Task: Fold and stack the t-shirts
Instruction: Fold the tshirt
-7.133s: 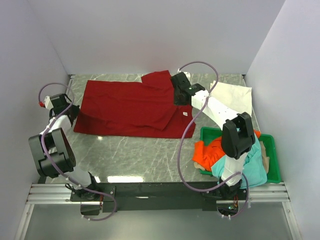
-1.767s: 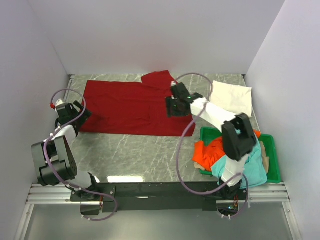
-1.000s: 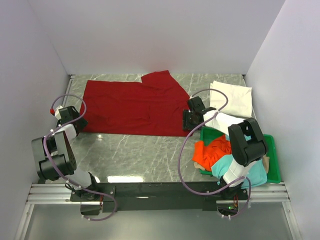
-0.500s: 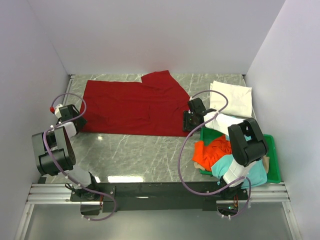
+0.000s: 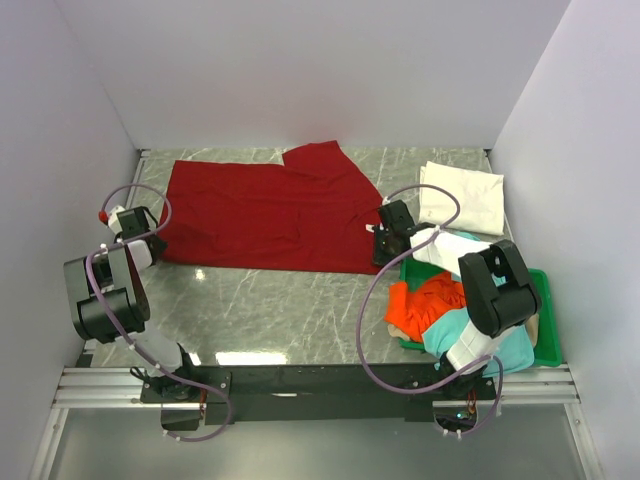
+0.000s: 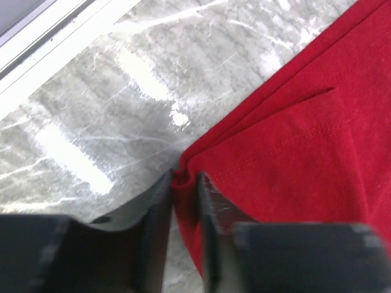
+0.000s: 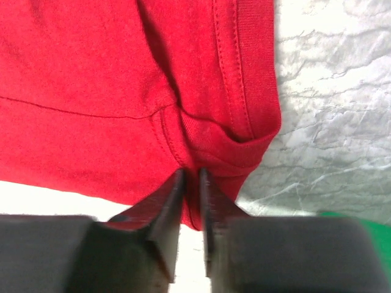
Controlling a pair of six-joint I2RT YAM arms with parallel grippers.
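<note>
1. The left pincer (image 6: 183, 178) is almost closed. Its two fingers (image 6: 157, 207) squeeze the near left corner of the dark red t-shirt (image 6: 293, 152). A bit of red cloth sticks up between them.
2. The right pincer (image 7: 190, 180) is almost closed too. It nips the edge of the same shirt at its near right corner. The cloth there is bunched into a small fold.
3. Seen from above, the left pincer (image 5: 150, 243) sits at the left end of the shirt. The right pincer (image 5: 381, 243) sits at the right end. Both are down low by the table (image 5: 280, 310).
4. The dark red t-shirt (image 5: 260, 210) lies spread out on the grey stone table, toward the back. One part of it pokes out at the far edge.
5. The white t-shirt (image 5: 462, 195) lies folded in the far right corner. It is near the red one but does not touch it.
6. The green tray (image 5: 541, 300) sits at the near right. The orange t-shirt (image 5: 425, 305) spills over its left rim onto the table. The teal t-shirt (image 5: 505, 345) lies at the near side of the tray, partly hidden by the right arm.
</note>
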